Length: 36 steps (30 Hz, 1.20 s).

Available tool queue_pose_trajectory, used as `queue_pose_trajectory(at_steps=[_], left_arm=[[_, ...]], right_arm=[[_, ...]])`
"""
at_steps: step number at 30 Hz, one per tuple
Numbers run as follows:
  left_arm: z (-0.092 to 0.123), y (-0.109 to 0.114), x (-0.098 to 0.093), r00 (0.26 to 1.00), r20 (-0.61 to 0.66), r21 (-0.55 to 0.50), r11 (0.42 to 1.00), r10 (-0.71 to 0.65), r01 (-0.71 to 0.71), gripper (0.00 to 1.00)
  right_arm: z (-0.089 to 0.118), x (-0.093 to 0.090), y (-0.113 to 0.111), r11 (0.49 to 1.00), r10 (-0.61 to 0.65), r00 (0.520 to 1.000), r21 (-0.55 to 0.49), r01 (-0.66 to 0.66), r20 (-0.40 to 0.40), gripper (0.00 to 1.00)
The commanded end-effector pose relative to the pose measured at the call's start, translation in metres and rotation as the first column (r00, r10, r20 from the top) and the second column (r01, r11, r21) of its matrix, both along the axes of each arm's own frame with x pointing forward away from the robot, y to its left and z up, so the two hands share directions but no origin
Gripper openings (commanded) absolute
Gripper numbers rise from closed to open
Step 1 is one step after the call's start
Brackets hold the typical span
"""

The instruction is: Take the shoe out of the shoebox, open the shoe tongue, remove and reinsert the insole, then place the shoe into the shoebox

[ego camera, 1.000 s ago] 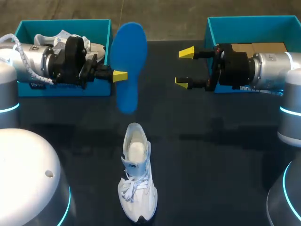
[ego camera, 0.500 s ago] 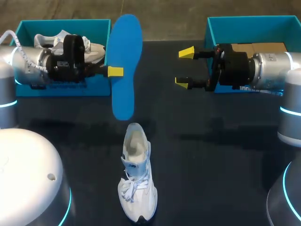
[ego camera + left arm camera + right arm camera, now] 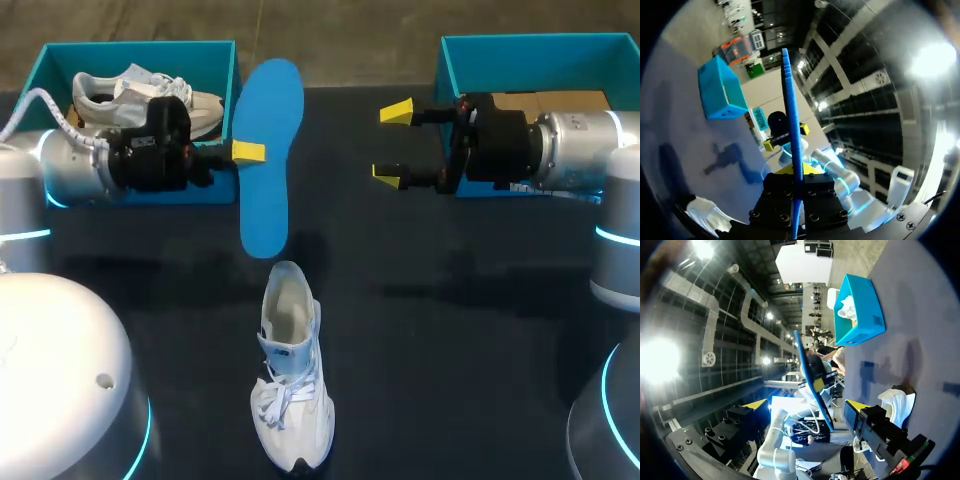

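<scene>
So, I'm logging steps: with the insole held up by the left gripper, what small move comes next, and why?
Probably lower the left gripper, shut on the blue insole, toward the white shoe: the insole's lower end hangs just beyond the shoe's open mouth, and the right gripper stands open, apart.

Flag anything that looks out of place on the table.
The blue insole is out of the white shoe, held in the air by the left gripper beside the left shoebox. The shoe sits on the table, not in the shoebox. Nothing looks damaged or spilled.
</scene>
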<state>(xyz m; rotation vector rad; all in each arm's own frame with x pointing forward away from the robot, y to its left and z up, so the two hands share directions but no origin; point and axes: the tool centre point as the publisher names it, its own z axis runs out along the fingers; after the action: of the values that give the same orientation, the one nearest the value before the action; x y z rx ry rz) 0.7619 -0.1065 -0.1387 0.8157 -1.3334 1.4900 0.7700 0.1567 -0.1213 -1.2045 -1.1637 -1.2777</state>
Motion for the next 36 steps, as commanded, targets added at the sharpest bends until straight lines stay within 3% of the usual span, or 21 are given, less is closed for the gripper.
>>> queue_pose_trajectory(at_steps=[1, 13, 21, 36], left_arm=[[-0.014, -0.008, 0.003, 0.861, -0.507, -0.059, 0.998, -0.042, 0.014, 0.0], [-0.031, -0.017, 0.004, 0.828, -0.559, 0.013, 0.999, 0.05, -0.052, 0.0], [-0.038, -0.028, -0.005, 0.904, -0.414, 0.068, 0.994, 0.101, -0.08, 0.0], [-0.045, -0.035, -0.005, 0.91, -0.394, 0.079, 0.992, 0.126, -0.104, 0.0]], right_arm=[[0.0, -0.001, 0.001, 1.0, -0.003, 1.0, 0.0, 0.003, 0.001, 1.0], [0.0, -0.001, 0.001, 1.0, -0.003, 1.0, 0.0, 0.003, 0.001, 1.0], [0.0, -0.001, 0.001, 1.0, -0.003, 1.0, 0.0, 0.003, 0.001, 1.0], [0.0, -0.001, 0.001, 1.0, -0.003, 1.0, 0.0, 0.003, 0.001, 1.0]])
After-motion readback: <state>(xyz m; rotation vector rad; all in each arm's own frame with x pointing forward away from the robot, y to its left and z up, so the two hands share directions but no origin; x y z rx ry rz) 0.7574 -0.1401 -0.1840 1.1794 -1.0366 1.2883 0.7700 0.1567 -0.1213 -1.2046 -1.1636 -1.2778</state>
